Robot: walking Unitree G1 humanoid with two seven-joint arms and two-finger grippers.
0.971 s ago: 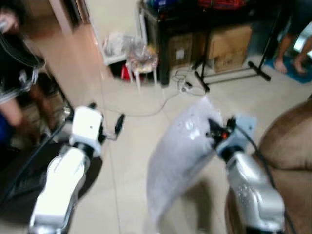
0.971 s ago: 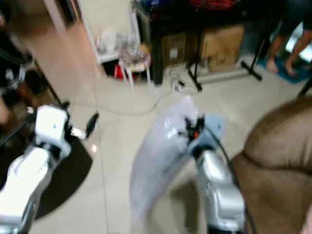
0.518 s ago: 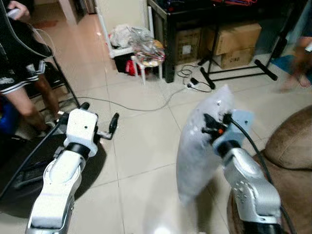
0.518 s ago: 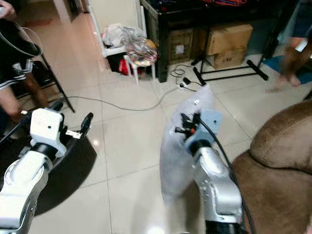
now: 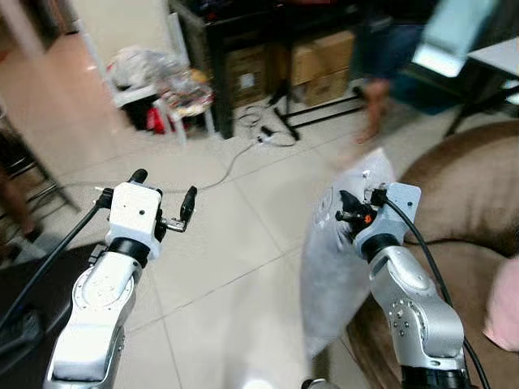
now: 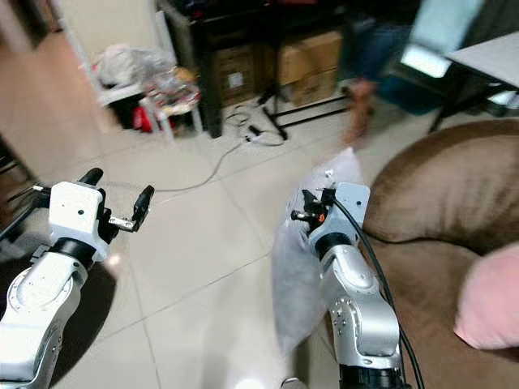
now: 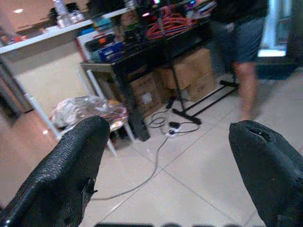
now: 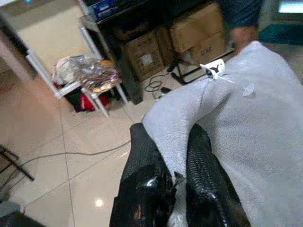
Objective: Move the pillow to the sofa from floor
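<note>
- The right gripper is clamped on a fold of the grey pillow, which hangs off the floor beside the brown sofa.
- The left gripper hovers with fingers spread, holding nothing.
- Open tiled floor lies between the arms.
- Farther off, cardboard boxes sit under a black table; their contents are hidden.
- A person's legs are blurred.

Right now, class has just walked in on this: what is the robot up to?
The robot is carrying a grey pillow toward the brown sofa. Its right pincer is shut on a fold of the pillow, which hangs off the tiled floor beside the sofa's edge, not yet set down. The left pincer is open, holding nothing. A person stands in the background.
</note>
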